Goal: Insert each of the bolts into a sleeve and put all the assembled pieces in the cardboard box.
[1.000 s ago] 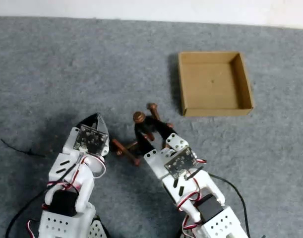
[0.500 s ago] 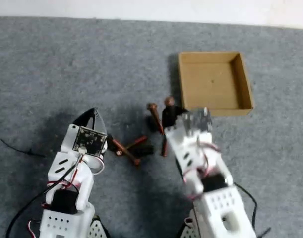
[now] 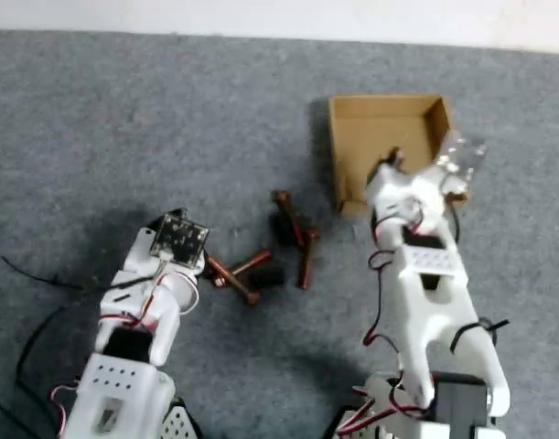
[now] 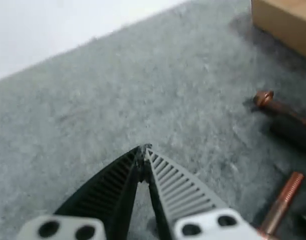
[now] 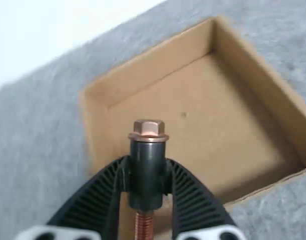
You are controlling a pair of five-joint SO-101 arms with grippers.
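Carried clear of the loose hardware within the past second, the bolt-and-sleeve assembly (image 5: 148, 146) now hangs over the cardboard box (image 5: 158, 65). Its copper hex head points away from the right gripper (image 5: 146, 175), whose ribbed fingers pinch the black sleeve from both sides while the threaded shank pokes back between them. The box's bare floor lies beyond the fingertips and beneath them. A clean drop looks to call for easing forward and down until the piece sits low inside the walls, then spreading the fingers slowly. The grip is on the sleeve alone, so a jolt could shake the bolt out. Behind that gripper and off to its left, loose bolts (image 3: 304, 261) and dark sleeves (image 3: 284, 229) wait on the grey mat (image 3: 123, 119), near the left gripper (image 4: 142, 150), whose fingers are pressed together on nothing.
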